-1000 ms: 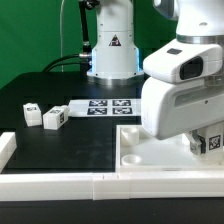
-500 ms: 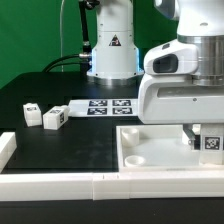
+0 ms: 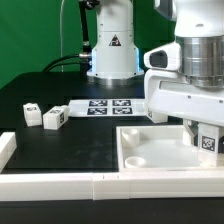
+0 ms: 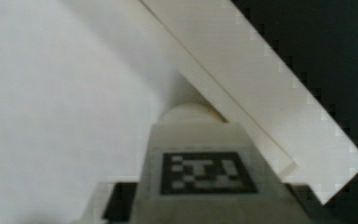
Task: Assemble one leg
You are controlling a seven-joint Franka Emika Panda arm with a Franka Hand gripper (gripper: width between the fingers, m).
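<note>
Leg standing in the white panel's near corner, being screwed in.

The leg (image 4: 204, 170) sits pinched in the gripper (image 3: 205, 135), tag outward, standing in the white panel's corner socket on the exterior view's right; next the gripper needs to let go and turn back for a new grip. Since a second ago the arm has turned the gripper on the spot. Two spare legs (image 3: 42, 116) lie close together.

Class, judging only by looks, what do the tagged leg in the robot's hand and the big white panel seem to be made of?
The leg looks like white plastic with a matte finish: uniform colour, chunky moulded shape, a printed black-and-white tag on its face. The panel looks like the same matte white plastic, with smooth raised edges and a moulded round socket, though painted wood cannot be excluded.
</note>
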